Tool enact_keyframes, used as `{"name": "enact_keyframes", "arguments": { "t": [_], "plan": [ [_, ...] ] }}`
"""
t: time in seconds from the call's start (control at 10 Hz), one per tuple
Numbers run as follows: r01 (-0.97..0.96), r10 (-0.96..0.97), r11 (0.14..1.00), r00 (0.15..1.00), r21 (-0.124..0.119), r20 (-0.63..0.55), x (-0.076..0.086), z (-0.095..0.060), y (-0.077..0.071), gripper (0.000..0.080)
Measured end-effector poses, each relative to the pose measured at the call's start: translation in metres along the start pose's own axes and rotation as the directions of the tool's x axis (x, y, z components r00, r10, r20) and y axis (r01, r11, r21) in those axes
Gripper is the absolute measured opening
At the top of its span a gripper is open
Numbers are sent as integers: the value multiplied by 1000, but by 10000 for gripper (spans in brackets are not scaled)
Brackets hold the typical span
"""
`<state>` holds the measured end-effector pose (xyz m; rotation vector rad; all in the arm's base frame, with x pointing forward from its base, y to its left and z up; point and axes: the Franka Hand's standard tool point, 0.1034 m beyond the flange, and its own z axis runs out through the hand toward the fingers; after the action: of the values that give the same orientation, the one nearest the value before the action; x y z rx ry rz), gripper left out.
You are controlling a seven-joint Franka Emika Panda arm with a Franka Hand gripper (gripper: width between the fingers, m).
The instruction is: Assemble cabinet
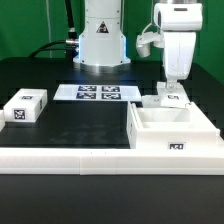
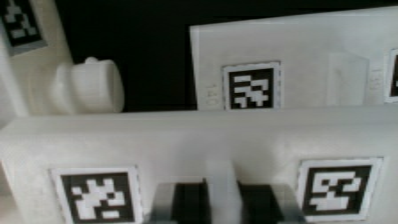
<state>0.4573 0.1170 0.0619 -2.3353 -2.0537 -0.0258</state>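
Note:
The cabinet (image 1: 172, 128), a large white open box with a tag on its front wall, sits at the exterior view's right, behind the rail. My gripper (image 1: 172, 88) hangs straight down over its back part, with a small white tagged block (image 1: 172, 98) right under the fingers. In the wrist view my gripper (image 2: 222, 205) shows two dark fingers (image 2: 185, 205) close together with a narrow white strip between them. They grip a white piece (image 2: 196, 150) with two tags. Behind it are a white tagged panel (image 2: 249, 88) and a round white knob (image 2: 86, 85).
A loose white tagged block (image 1: 25, 107) lies at the exterior view's left on the black table. The marker board (image 1: 98, 93) lies flat at the back centre. A long low white rail (image 1: 90, 155) runs along the front. The robot base (image 1: 100, 45) stands behind.

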Motion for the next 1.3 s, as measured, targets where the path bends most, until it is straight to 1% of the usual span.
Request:
{"name": "enact_keyframes", "arguments": {
  "t": [0.2,0.3,0.4,0.9,1.1,1.2,1.3],
  "plan": [
    [40,-40,999,999,0,-1,-1,1,3,70],
    [73,-73,997,997,6,-1,-1,1,10,70],
    [70,-70,998,998,3,-3,0,2,15,70],
    [67,-67,998,998,2,-4,0,2,16,70],
    [30,-31,999,999,-13,-12,1,1,37,70],
    [32,-32,999,999,-11,-12,1,1,43,70],
    [30,-31,999,999,-12,-12,1,1,43,70]
  ]
}}
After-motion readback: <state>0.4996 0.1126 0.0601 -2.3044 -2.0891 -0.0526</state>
